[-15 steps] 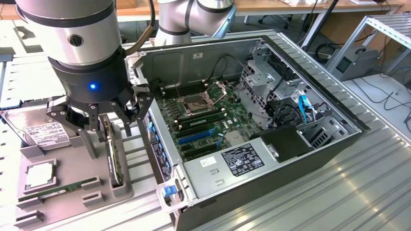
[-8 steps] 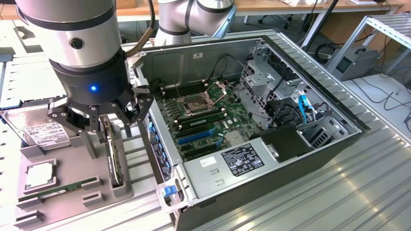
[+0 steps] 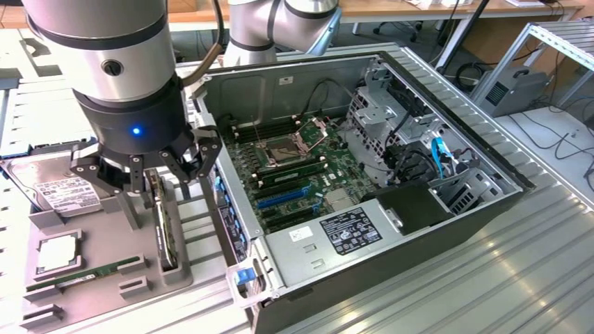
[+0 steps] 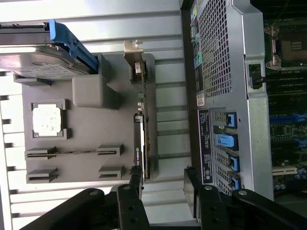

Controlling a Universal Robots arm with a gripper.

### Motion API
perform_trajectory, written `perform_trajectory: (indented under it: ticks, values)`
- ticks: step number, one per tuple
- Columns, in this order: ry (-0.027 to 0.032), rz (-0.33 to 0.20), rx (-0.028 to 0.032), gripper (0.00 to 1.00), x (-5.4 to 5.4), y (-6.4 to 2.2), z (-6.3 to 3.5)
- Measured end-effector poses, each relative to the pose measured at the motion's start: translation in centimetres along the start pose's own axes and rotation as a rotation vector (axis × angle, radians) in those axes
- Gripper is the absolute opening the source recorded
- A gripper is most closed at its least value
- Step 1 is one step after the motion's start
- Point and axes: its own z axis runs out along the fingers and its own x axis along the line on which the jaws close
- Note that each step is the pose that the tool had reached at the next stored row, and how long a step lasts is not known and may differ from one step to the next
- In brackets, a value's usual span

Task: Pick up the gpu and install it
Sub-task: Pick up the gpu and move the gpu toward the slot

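In the exterior view, the arm's end effector (image 3: 167, 182) hangs low over a gray tray (image 3: 102, 240) on the slatted metal table (image 3: 519, 278), towards the exterior view's left. Its 2 black fingers are spread wide and grip nothing. The gpu (image 3: 165, 229) stands on its long edge in a slot along the tray's side nearest the computer case (image 3: 278, 90), with its upper end directly under the spread fingers. The tray also carries a silver hard drive (image 3: 55, 189), a square processor (image 3: 58, 254) and a narrow green memory stick (image 3: 83, 273). The case lies open just beside the tray, and its green motherboard (image 3: 307, 167) is exposed.

In the wrist view, the end effector (image 4: 163, 171) is wide open and holds nothing. The gpu (image 4: 143, 139) appears edge-on as a thin strip, its pale bracket at the far end. Its near end lies in the gap between the fingers, close against 1 finger (image 4: 135, 179) and well apart from the other; whether it touches that finger cannot be told. The case's perforated rear panel (image 4: 225, 57) runs beside the tray (image 4: 86, 129).
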Motion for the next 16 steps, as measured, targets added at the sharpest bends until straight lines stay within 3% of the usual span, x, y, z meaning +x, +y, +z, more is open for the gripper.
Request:
perform_trajectory:
  ticks: [16]
  values:
    - [0.0, 0.0, 0.0, 0.48, 0.02, -0.03, 0.74]
